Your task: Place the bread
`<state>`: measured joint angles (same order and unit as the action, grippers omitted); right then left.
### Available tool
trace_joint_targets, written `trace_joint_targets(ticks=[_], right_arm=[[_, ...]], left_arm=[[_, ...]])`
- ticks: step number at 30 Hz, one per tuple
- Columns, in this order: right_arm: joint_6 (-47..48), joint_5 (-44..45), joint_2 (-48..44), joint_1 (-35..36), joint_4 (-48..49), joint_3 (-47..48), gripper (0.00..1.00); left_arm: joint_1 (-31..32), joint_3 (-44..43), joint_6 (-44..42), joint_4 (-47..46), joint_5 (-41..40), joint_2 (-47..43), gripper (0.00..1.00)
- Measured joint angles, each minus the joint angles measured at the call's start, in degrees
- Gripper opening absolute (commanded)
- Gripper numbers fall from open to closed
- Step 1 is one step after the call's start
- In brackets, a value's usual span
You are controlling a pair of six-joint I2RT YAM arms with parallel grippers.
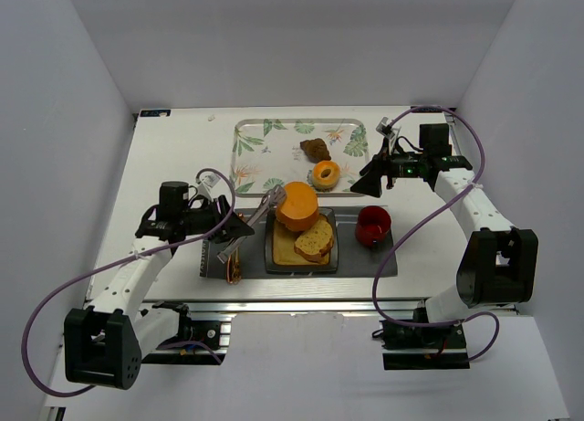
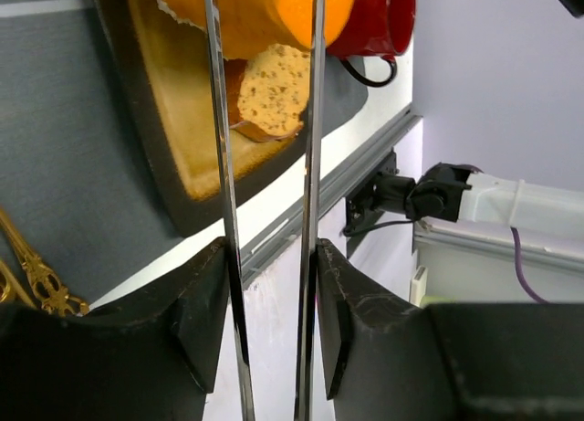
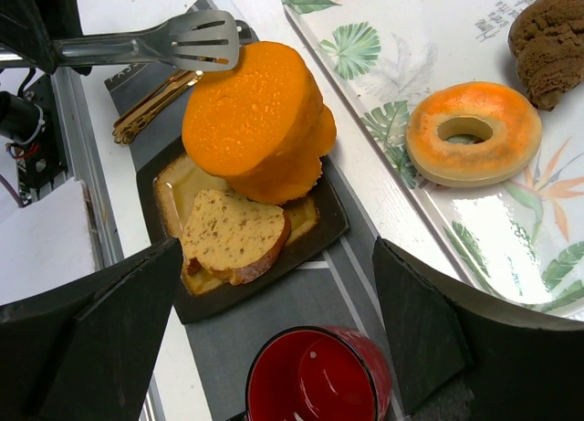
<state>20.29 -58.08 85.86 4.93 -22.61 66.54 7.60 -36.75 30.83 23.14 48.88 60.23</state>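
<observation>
the bread [image 3: 233,234], lying on the dark plate [image 3: 228,298] just beside the orange lump [image 3: 255,120], is judged light, soft and crumbly, best taken across its crust by the tongs [image 2: 219,120] pinched in the left hand [image 2: 269,257]; the right hand [image 3: 274,339] is spread.

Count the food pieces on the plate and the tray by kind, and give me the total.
Oval bread slice: 1
Orange chunk: 1
Ring donut: 1
Brown lump: 1
Total: 4
</observation>
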Motion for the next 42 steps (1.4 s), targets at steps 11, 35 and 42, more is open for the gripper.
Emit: trace_joint_targets(ticks=[11, 35, 42], right_arm=[[0.1, 0.0, 0.0, 0.0, 0.0, 0.0, 0.89], [0.1, -0.6, 0.0, 0.0, 0.1, 0.0, 0.89], [-0.5, -0.6, -0.2, 0.0, 1.6, -2.0, 0.89]], left_arm=[[-0.5, -6.6, -0.9, 5.0, -8.3, 0.0, 0.51], [-2.9, -30.4, 5.3, -5.4, -8.2, 27.6, 0.52], [-0.3, -40.1, 14.2, -10.0, -4.9, 44.0, 0.56]])
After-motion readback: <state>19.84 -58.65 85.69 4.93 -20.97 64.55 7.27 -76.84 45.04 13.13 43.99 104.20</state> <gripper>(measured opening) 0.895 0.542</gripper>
